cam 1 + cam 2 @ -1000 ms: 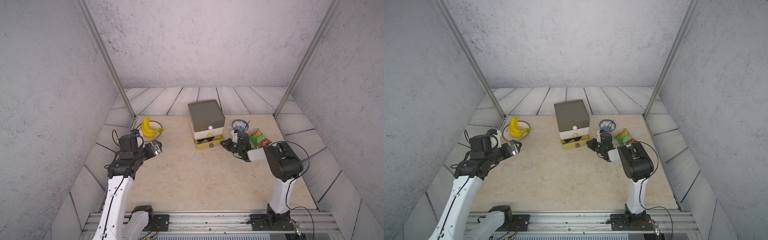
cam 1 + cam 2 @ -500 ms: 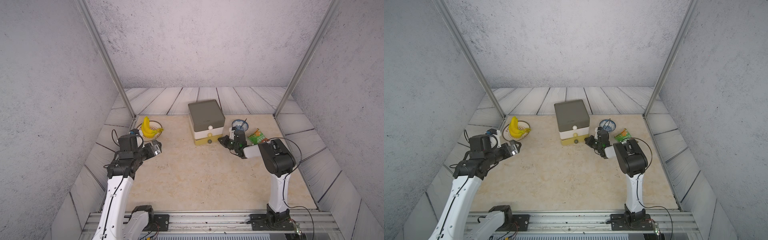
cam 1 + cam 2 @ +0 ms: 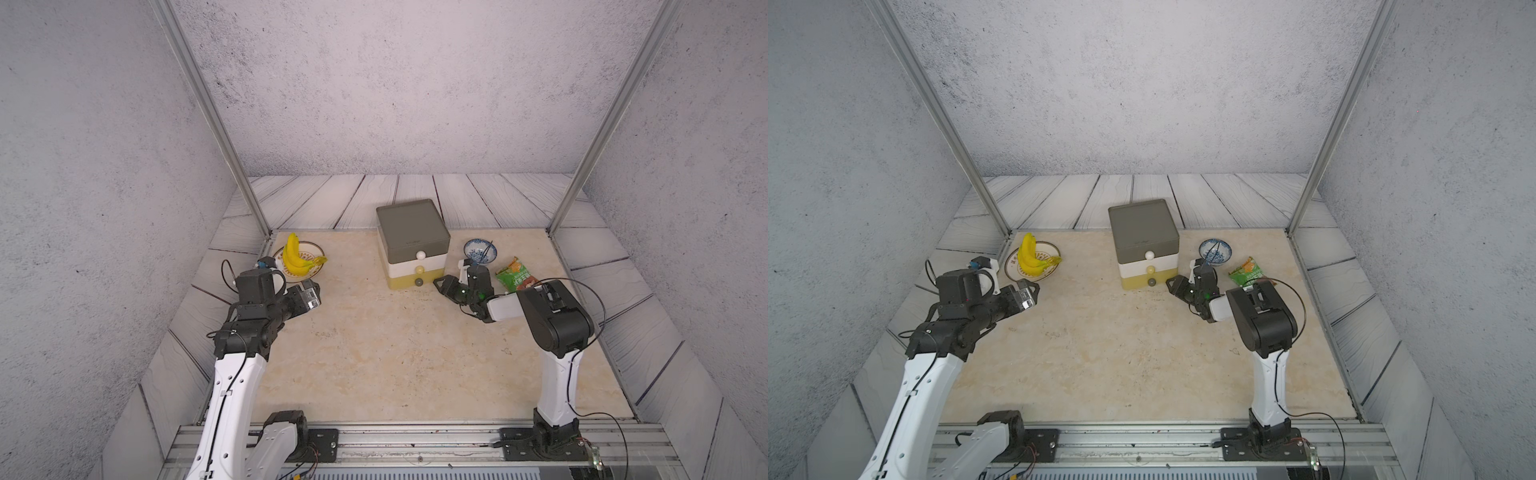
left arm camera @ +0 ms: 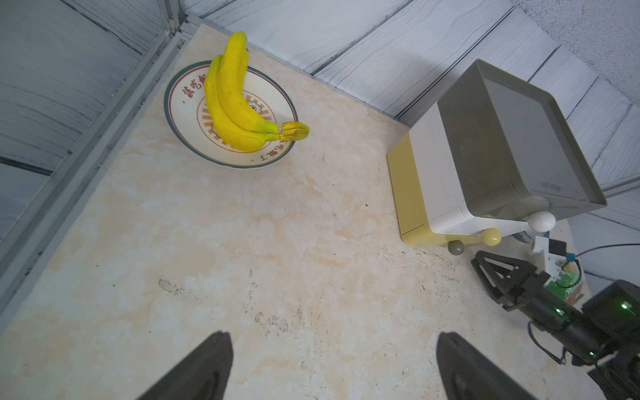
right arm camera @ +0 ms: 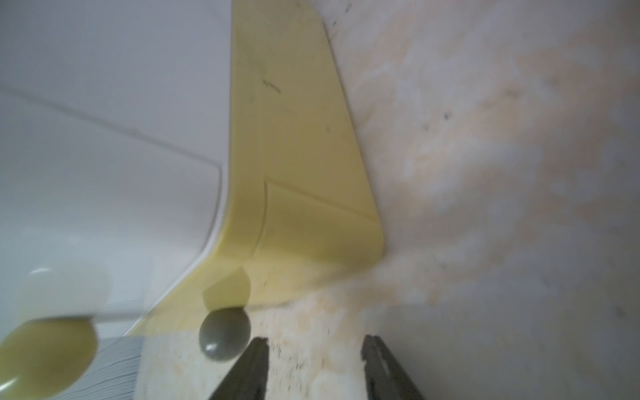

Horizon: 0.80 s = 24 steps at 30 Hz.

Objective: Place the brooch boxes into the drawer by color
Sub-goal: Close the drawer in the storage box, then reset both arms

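Observation:
The drawer (image 3: 413, 245) (image 3: 1144, 241) is a three-tier cabinet with a grey top, a white middle and a yellow bottom, and all tiers are pushed in. No brooch boxes are in view. My right gripper (image 3: 441, 285) (image 5: 315, 341) is low on the table just right of the yellow tier's grey knob (image 5: 223, 334) (image 3: 419, 282). It stands open with nothing between its fingers and is apart from the knob. My left gripper (image 3: 313, 293) (image 4: 334, 336) hovers wide open and empty over bare table at the left.
A plate with bananas (image 3: 297, 259) sits in the back left corner. A blue patterned bowl (image 3: 480, 250) and a green snack packet (image 3: 515, 274) lie right of the cabinet, behind my right arm. Metal frame posts stand at both back corners.
The yellow bottom tier, pulled out a second ago, is now pushed in. My right gripper moved in with it and has gone from shut to open. The left arm has not moved.

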{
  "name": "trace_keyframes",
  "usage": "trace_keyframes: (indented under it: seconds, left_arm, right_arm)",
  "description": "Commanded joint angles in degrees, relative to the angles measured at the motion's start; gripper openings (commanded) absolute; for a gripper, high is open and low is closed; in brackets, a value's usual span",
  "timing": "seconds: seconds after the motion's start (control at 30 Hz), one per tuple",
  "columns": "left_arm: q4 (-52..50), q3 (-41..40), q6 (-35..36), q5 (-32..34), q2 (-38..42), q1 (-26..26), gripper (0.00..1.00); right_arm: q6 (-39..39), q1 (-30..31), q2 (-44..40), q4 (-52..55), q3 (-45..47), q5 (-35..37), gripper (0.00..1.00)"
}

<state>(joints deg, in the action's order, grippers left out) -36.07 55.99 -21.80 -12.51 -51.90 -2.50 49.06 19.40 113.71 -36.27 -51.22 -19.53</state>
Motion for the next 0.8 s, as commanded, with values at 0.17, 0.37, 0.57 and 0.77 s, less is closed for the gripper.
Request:
trace_keyframes:
  seconds: [0.17, 0.37, 0.57, 0.77]
  left_arm:
    - [14.0, -9.3, 6.6, 10.4, 1.4, -0.5, 0.98]
    - [33.4, -21.3, 6.4, 18.4, 1.8, -0.5, 0.98]
    - [47.3, -26.9, 10.6, 19.6, -7.4, -0.4, 0.98]
    - [61.5, -30.0, 15.1, 19.0, -17.4, -0.4, 0.98]
  right_arm:
    - [-8.6, 0.2, -23.3, 11.9, 13.1, 6.4, 0.88]
    - [-20.1, 0.0, -41.6, 34.0, 10.5, 19.8, 1.0]
    - [-35.2, -1.5, -51.6, 40.9, 5.6, 37.9, 1.0]
    - [-44.2, -8.1, -48.2, 34.1, 9.2, 43.1, 1.0]
